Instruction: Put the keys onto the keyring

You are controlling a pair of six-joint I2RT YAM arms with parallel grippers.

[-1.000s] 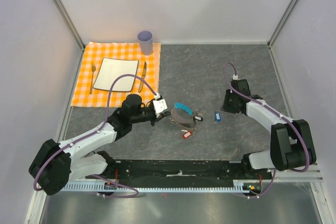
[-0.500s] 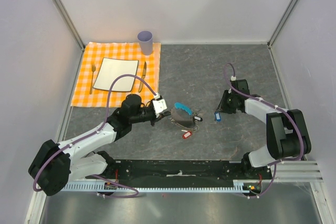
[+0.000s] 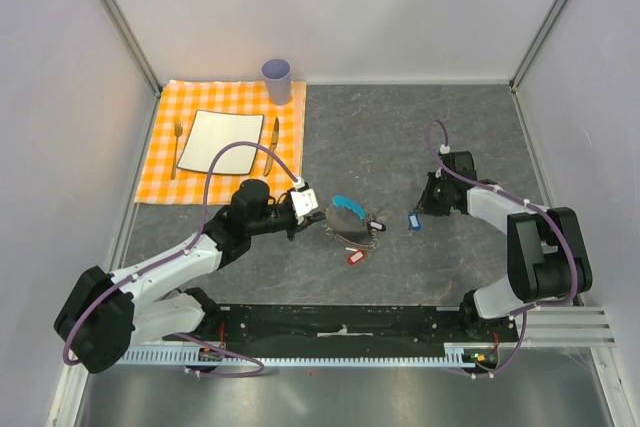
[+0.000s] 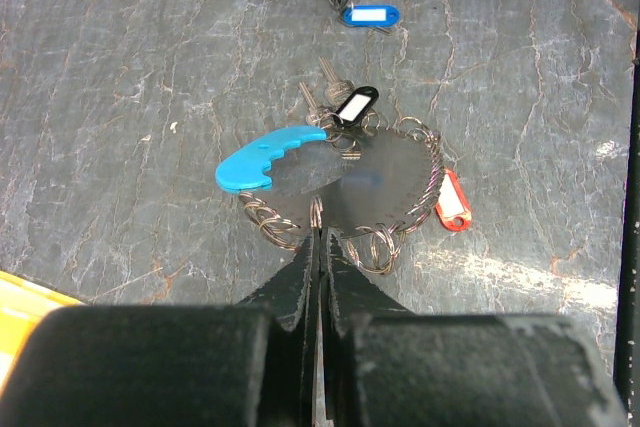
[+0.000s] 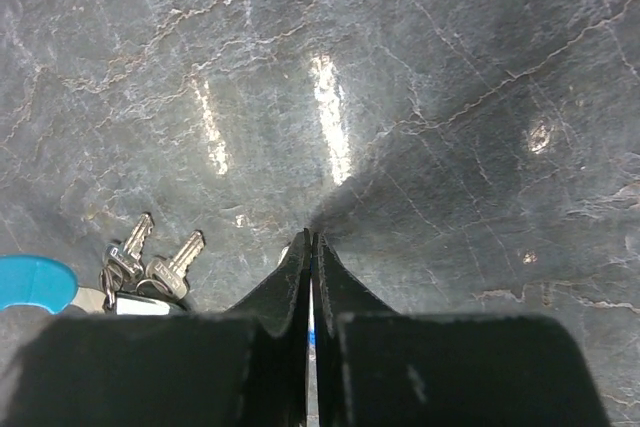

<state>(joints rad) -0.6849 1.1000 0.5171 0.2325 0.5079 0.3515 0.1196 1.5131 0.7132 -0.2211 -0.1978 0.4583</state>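
Left gripper [image 4: 317, 231]: closed on keyring [image 4: 262, 159] chain, frame centre.
Right gripper [image 5: 310, 240]: pinched on blue-tagged key [image 4: 368, 15].
Nearby: red-tagged key [image 4: 452, 209], placemat [image 3: 222, 142] upper left.

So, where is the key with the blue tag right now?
In the top view the blue-tagged key is on the table right of centre, at the tips of the right gripper, apart from the keyring to its left.
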